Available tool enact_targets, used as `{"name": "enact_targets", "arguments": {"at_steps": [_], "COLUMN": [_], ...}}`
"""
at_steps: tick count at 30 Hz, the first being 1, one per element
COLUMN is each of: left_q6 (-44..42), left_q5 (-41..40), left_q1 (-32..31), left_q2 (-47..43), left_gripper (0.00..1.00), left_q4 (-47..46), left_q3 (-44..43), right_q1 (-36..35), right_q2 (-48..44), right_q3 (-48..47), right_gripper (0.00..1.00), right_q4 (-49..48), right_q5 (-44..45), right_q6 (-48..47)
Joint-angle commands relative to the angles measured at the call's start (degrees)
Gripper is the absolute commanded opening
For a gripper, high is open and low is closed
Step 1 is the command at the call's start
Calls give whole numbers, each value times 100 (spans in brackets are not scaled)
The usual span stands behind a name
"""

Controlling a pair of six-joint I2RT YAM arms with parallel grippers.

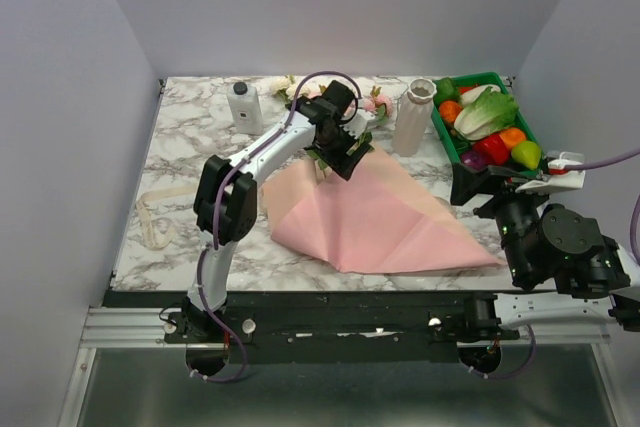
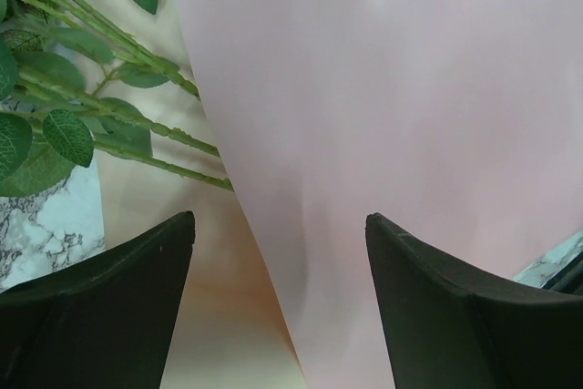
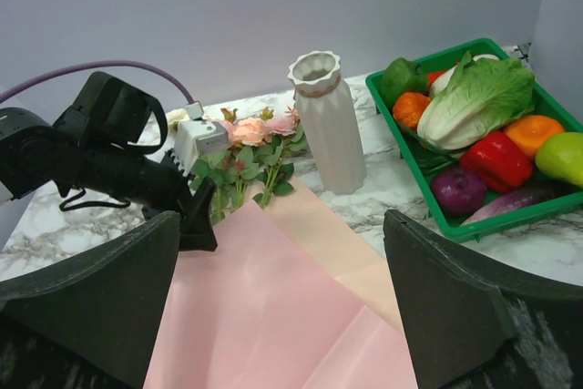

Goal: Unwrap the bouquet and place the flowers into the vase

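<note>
Flowers (image 2: 68, 137): still partly wrapped, with stems running under the pink paper's flap just left of the left gripper (image 2: 280, 220). Their long axis runs from cut ends beside its fingers to blooms pointing beyond it, toward the back wall near the vase (image 3: 326, 125). Left gripper: jaws apart, empty, poised over bare paper; right gripper (image 3: 282, 298) likewise wide and empty, well back. Risk, as judged: closing here would pinch paper rather than stems, dragging the sheet and possibly tipping the vase.

Marble table (image 1: 185, 137) between plain lavender walls (image 1: 350, 7)
</note>
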State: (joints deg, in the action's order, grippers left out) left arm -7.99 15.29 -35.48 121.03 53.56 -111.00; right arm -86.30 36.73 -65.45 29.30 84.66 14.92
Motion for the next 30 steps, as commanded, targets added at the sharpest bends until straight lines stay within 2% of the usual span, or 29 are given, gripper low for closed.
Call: {"name": "enact_targets", "arguments": {"at_steps": [1,8,10,13,17,20,22,25,30], "left_q6": [-194,-159,-168,-220,-309,-274,-256,-203,-151], "left_q5": [141,-167,-97,26,159,54,1,-44,-79], "left_q1": [15,15,15,15,15,15,15,15,15], "left_q2": [183,297,359,447,439,404,403,386,351], "left_gripper": [85,91,88,77,75,63,49,35,24], "left_q4": [453,400,523,603,708,726,787,858,919], "left_q3": [-115,-194,-264,-255,-308,-404,-519,-607,-589], "right_q1": [-27,-27,-27,-36,-27,-36,-27,-27,-27], "right_q2": [-34,-122,-131,-157,-105,-43,-26,1,10], "right_q3": [32,129,146,164,147,147,138,138,129], "right_gripper": [98,98,98,97,97,97,97,97,97], "right_q4": [-65,-65,-65,-65,-56,-65,-65,-65,-73], "right_q5": [288,226,226,209,200,156,103,59,6], "right_q6": [-33,-24,-15,20,29,46,90,125,134]}}
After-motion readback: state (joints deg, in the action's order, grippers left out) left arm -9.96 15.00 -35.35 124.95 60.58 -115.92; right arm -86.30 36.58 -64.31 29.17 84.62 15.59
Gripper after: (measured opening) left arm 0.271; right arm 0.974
